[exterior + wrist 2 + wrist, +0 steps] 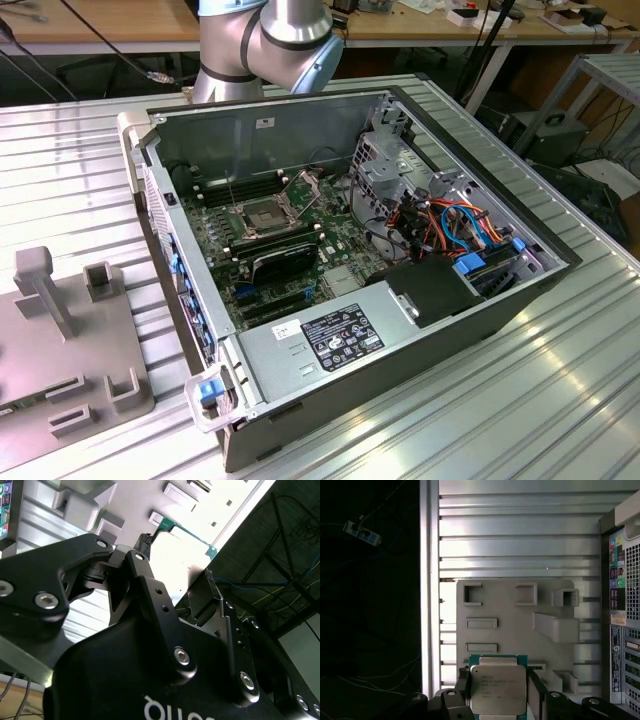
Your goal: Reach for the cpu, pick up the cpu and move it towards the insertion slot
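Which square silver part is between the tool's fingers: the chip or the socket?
The flat silver-beige chip, clamped by the black tool; the silver-framed socket lies inside the open grey case.

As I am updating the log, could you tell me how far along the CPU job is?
Done: the CPU is gripped by the tool in the first wrist view and appears lifted off the grey fixture plate. In hand: it hangs above that plate, beside the computer case. Left: the CPU socket in the exterior view shows a bare dark centre, with no chip seated.
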Tool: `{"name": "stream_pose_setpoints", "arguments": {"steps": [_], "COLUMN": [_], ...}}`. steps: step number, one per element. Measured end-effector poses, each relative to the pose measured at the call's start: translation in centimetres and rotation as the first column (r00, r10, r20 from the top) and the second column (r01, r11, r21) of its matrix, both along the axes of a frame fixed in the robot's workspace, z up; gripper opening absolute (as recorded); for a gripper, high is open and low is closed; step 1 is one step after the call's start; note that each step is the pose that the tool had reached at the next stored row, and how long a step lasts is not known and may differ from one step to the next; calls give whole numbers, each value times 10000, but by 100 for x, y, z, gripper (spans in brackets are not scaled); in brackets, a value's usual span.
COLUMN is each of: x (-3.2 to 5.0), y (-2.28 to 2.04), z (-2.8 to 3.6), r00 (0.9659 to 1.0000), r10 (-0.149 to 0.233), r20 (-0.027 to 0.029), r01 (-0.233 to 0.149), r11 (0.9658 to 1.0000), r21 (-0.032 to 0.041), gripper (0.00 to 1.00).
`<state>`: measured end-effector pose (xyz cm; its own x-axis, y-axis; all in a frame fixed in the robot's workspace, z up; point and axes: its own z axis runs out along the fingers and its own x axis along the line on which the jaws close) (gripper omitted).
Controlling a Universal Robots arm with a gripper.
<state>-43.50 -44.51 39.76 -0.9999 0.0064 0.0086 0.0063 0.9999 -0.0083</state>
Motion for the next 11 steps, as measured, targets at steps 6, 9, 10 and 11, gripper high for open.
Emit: {"name": "stream_pose_setpoints", "arguments": {"steps": [6, 9, 10, 11], "x": [25, 40, 46, 51], "y": [0, 0, 0, 0], "z": [0, 0, 0, 0], "r00": [10000, 10000, 10000, 10000], "r10": [0, 0, 0, 0], "r20": [0, 0, 0, -1], "r01": [0, 0, 0, 0], "r11": [10000, 10000, 10000, 10000], "r21": [0, 0, 0, 0], "gripper": [55, 55, 55, 55]}}
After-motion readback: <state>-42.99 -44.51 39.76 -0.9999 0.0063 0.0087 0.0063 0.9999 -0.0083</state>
